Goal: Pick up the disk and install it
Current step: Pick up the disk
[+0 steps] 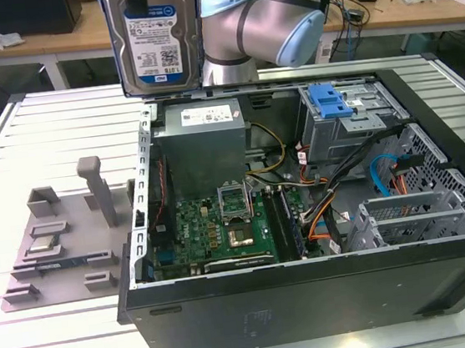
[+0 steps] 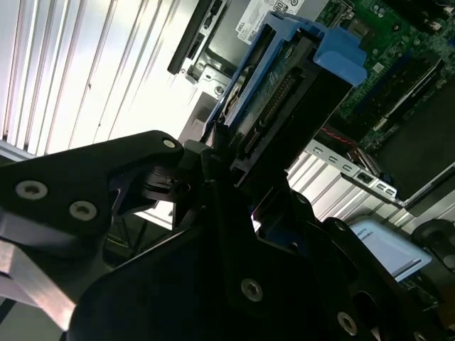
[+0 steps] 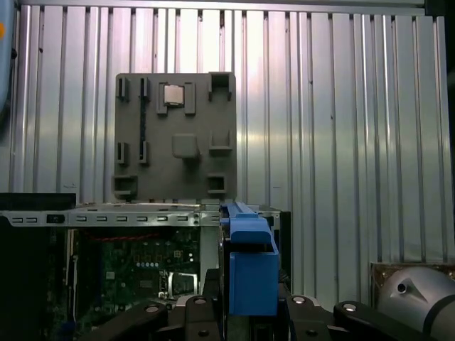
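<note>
Currently clamped with the end effector (image 2: 224, 153) on the upper end of the disk (image 1: 154, 36). Held upright, long axis vertical, label facing out, over the far edge of the open computer case (image 1: 314, 299) at the exterior view's left. Well apart from the drive cage (image 1: 352, 118) toward the exterior view's right. Hard to make out: finger contact, masked behind the blue rail (image 3: 249, 270).
</note>
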Available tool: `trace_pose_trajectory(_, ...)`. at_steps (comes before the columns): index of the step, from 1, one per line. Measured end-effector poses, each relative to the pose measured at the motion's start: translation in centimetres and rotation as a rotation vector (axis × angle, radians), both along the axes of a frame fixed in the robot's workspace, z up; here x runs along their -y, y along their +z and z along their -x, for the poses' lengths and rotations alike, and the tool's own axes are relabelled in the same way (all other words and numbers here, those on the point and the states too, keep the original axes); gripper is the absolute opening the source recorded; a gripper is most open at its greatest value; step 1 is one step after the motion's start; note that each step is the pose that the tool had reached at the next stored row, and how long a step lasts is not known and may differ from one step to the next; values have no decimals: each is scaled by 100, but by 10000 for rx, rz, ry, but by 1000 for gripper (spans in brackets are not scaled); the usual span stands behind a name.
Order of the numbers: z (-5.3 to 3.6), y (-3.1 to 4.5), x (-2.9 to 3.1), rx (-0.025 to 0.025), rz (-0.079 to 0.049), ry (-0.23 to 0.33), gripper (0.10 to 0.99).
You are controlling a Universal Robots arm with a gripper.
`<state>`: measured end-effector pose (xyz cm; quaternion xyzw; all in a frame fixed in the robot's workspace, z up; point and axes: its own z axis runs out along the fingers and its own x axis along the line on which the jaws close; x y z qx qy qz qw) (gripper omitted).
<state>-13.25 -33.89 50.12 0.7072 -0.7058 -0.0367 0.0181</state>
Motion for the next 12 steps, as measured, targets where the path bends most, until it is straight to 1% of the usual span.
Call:
trace_pose_trajectory(1, -22, 0, 0, 1, 0, 0, 365)
trace_pose_trajectory(2, -63, 0, 0, 0, -1, 1, 365)
trace_pose_trajectory(6, -246, 0, 0, 0, 0, 1, 365)
trace_pose_trajectory(8, -303, 0, 0, 0, 0, -1, 365)
trace_pose_trajectory(11, -420, 1, 0, -1, 1, 0, 365)
trace_pose_trajectory(12, -446, 1, 0, -1, 2, 1, 365)
